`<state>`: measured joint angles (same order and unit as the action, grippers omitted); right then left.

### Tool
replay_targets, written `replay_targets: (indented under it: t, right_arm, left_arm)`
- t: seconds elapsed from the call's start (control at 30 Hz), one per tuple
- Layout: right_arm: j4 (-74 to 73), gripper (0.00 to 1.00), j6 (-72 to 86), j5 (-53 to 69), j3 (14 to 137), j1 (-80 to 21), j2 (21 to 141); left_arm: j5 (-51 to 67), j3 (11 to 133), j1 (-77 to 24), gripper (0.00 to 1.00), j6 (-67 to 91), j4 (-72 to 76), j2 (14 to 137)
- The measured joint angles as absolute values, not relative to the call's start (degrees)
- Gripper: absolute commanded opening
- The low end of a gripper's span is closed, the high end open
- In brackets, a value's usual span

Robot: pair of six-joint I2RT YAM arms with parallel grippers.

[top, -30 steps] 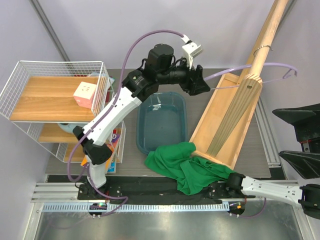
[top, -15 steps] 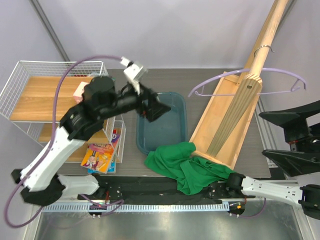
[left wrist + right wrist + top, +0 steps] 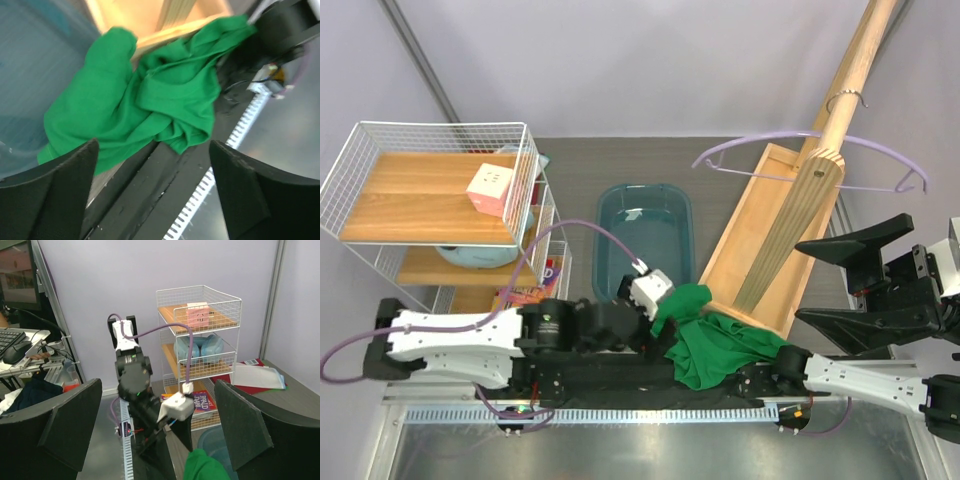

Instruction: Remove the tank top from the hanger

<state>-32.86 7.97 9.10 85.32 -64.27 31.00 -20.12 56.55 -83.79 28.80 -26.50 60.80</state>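
Note:
The bright green tank top (image 3: 705, 340) lies in a crumpled heap at the table's near edge, off the hanger. It also shows in the left wrist view (image 3: 150, 100) and as a corner in the right wrist view (image 3: 202, 467). The lilac hanger (image 3: 760, 138) hangs bare by its metal hook on the slanted wooden pole (image 3: 850, 70). My left gripper (image 3: 665, 328) is low at the heap's left edge, open and empty (image 3: 152, 150). My right gripper (image 3: 802, 282) is open and empty, to the right of the wooden stand (image 3: 159, 385).
A teal basin (image 3: 645, 245) sits mid-table. A wooden tray stand (image 3: 770, 240) leans beside it. A white wire rack (image 3: 430, 180) with a pink box (image 3: 490, 188) stands at the left, with books (image 3: 545, 280) below. A black rail runs along the near edge.
My left arm swung from high beside the hanger down to the near edge, next to the tank top. The hanger swayed on the pole. My right gripper moved left.

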Motion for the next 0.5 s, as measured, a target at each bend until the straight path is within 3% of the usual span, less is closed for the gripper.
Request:
replay_targets:
  t: [0.13,0.27,0.4,0.5]
  right_arm:
    - [-31.4,1.0,8.47,9.13,84.01,-64.27,30.04]
    - [-30.04,1.0,9.15,9.1,82.56,-64.27,29.32]
    - [-29.74,1.0,9.34,9.1,82.15,-64.25,29.34]
    - [-29.5,1.0,9.45,9.1,81.91,-64.25,29.34]
  left_arm:
    - [-37.04,58.04,-94.76,1.0,35.97,-26.7,70.59]
    - [-48.27,70.3,-97.76,1.0,50.5,-36.23,86.52]
    - [-53.28,85.95,-97.73,1.0,67.53,-52.42,100.44]
    - [-52.31,90.48,-97.19,1.0,77.32,-60.4,105.49]
